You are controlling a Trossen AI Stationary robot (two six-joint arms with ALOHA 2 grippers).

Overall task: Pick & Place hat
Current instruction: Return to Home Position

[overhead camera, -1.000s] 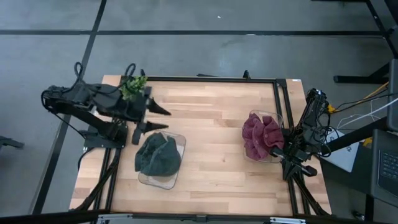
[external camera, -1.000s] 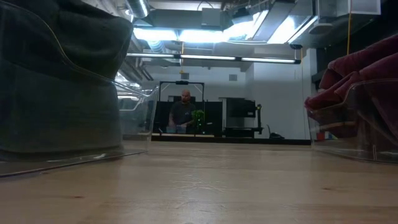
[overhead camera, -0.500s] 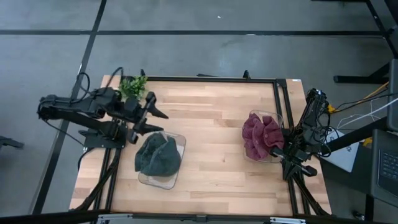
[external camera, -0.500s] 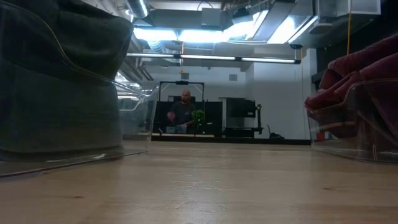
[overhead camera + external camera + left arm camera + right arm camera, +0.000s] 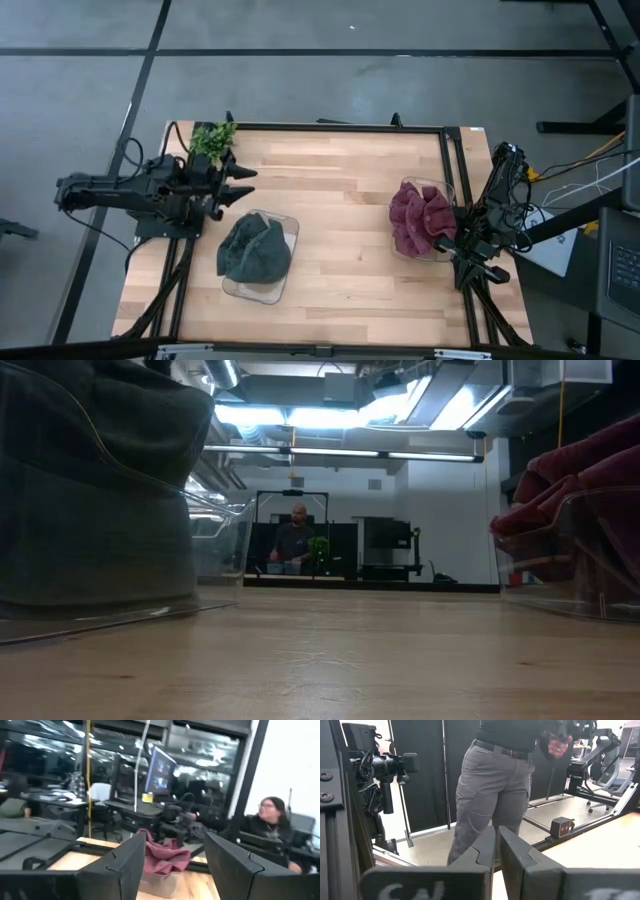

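Since a second ago, our left gripper has drawn back from beside the bin toward the desk's edge. It is half open and empty, because the black cap already lies inside that bin. Our right gripper waits well apart from the bin, pinched narrow on nothing.

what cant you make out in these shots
- Count of caps in the dark grey cloth heap in the left clear plastic bin: high view, piled together.
- Maroon cloth heap: low view, cut off by the right edge.
- Person in the low view: too small to tell what they do.
- Left claw and right claw: neither shows in the low view.
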